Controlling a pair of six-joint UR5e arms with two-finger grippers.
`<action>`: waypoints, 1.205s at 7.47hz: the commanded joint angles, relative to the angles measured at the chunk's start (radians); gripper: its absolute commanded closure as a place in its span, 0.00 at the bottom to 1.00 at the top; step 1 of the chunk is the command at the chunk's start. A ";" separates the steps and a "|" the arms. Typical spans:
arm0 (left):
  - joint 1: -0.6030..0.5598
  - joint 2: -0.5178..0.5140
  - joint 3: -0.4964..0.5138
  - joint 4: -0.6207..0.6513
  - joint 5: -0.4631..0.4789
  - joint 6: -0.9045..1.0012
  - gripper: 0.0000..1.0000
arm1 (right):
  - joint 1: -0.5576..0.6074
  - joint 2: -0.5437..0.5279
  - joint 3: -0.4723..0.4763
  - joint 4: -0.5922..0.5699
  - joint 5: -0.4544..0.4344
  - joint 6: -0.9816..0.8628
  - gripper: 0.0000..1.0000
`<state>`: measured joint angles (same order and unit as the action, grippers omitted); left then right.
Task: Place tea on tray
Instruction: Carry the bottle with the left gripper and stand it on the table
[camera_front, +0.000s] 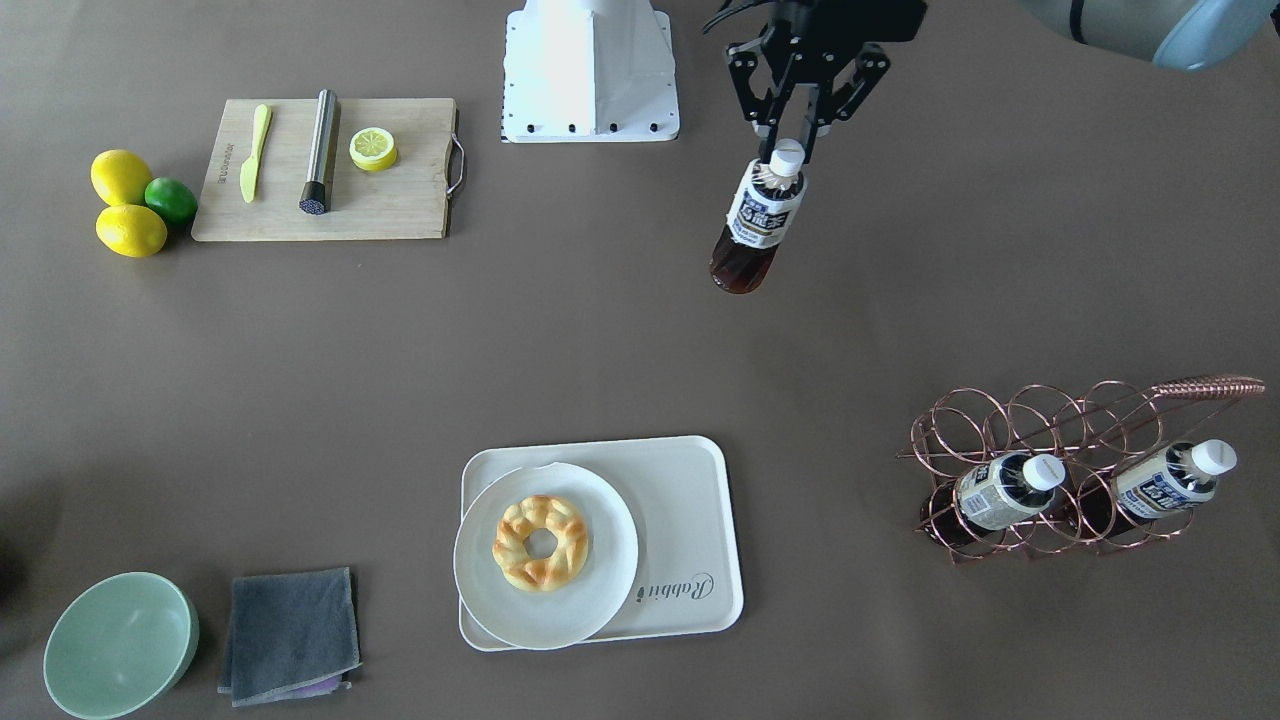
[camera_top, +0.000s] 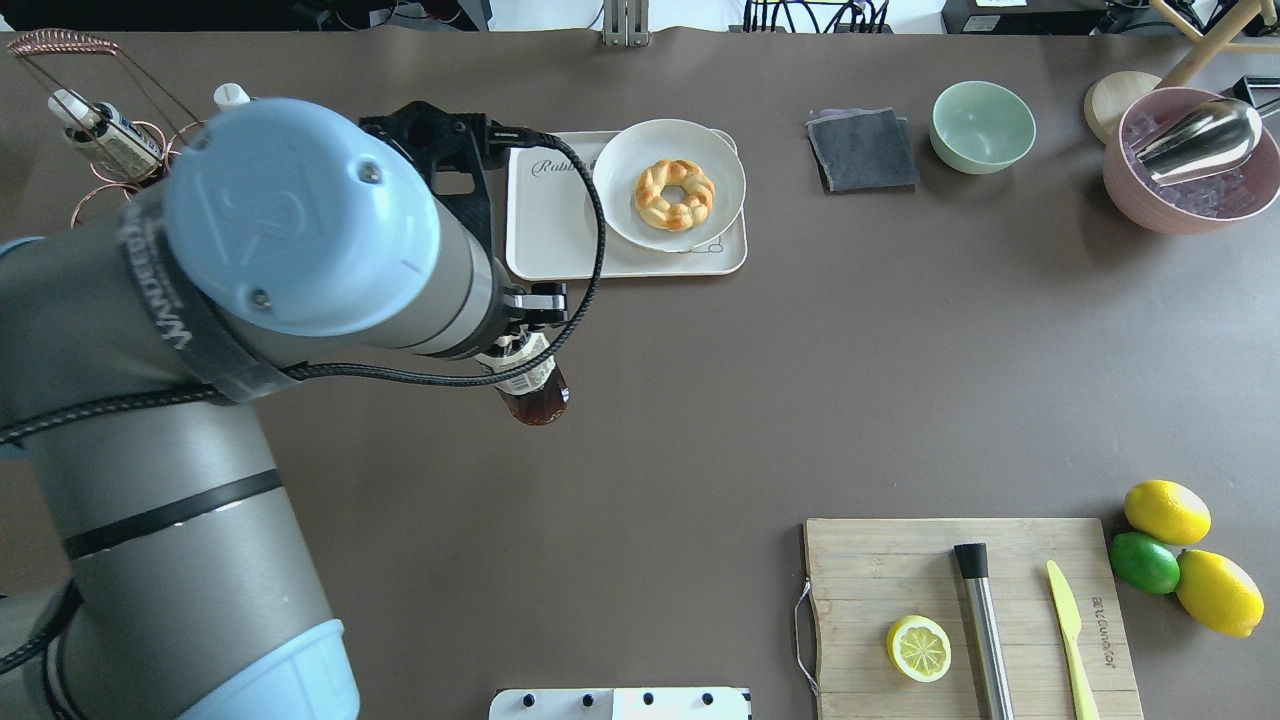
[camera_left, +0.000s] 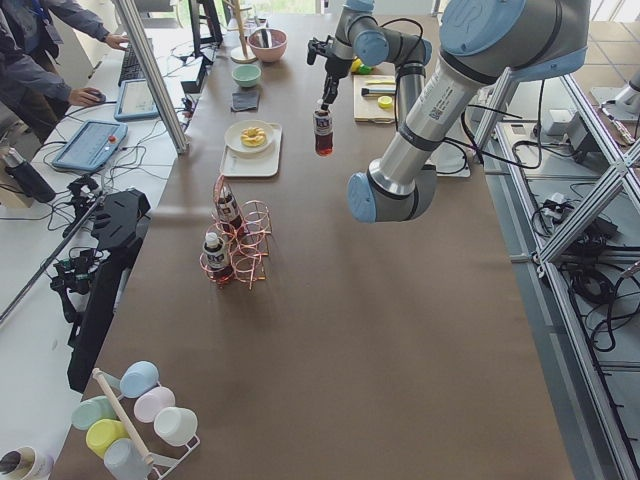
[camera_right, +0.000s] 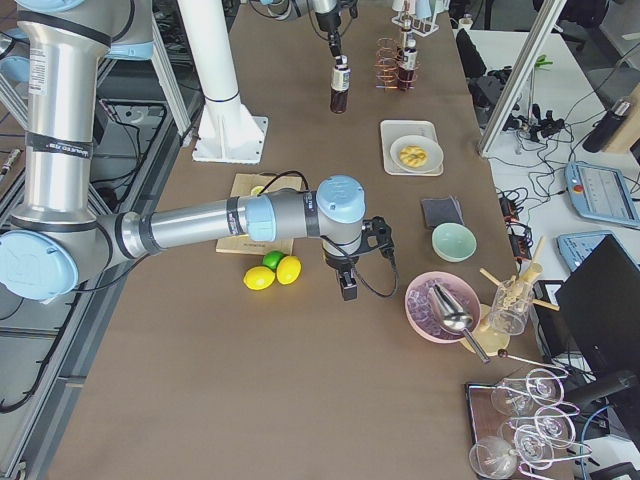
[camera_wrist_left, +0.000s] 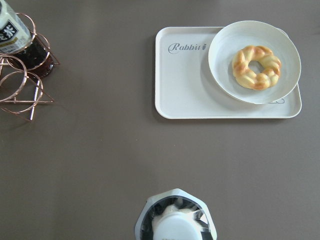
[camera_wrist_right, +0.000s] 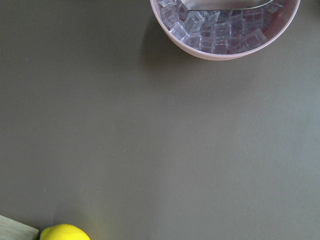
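My left gripper (camera_front: 788, 150) is shut on the white cap of a tea bottle (camera_front: 758, 218) and holds it upright above the table, on the robot's side of the tray. The bottle also shows under my arm in the overhead view (camera_top: 536, 397), and its cap is at the bottom of the left wrist view (camera_wrist_left: 177, 226). The cream "Rabbit" tray (camera_front: 690, 500) lies ahead in the wrist view (camera_wrist_left: 182, 82). Two more tea bottles (camera_front: 1005, 490) (camera_front: 1170, 478) stand in a copper wire rack (camera_front: 1050, 415). My right gripper (camera_right: 347, 288) hovers near the lemons; I cannot tell if it is open or shut.
A round white plate (camera_front: 595, 590) with a ring-shaped bread (camera_front: 540, 542) covers one half of the tray. A green bowl (camera_front: 120, 645), a grey cloth (camera_front: 290, 632), a wooden cutting board (camera_front: 400, 200), lemons (camera_front: 125, 205) and a pink bowl of ice (camera_top: 1125, 195) stand around.
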<state>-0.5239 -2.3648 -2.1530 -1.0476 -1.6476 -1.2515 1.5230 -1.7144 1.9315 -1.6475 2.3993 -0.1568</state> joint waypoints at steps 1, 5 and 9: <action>0.116 -0.099 0.187 -0.110 0.098 -0.097 1.00 | -0.007 0.006 0.000 0.009 0.000 0.002 0.00; 0.186 -0.087 0.214 -0.114 0.101 -0.127 1.00 | -0.010 0.006 0.010 0.011 0.003 0.002 0.00; 0.202 -0.079 0.213 -0.114 0.101 -0.146 0.24 | -0.015 0.007 0.082 0.011 0.003 0.054 0.00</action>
<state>-0.3237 -2.4462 -1.9389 -1.1612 -1.5463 -1.3959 1.5127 -1.7095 1.9668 -1.6368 2.4019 -0.1495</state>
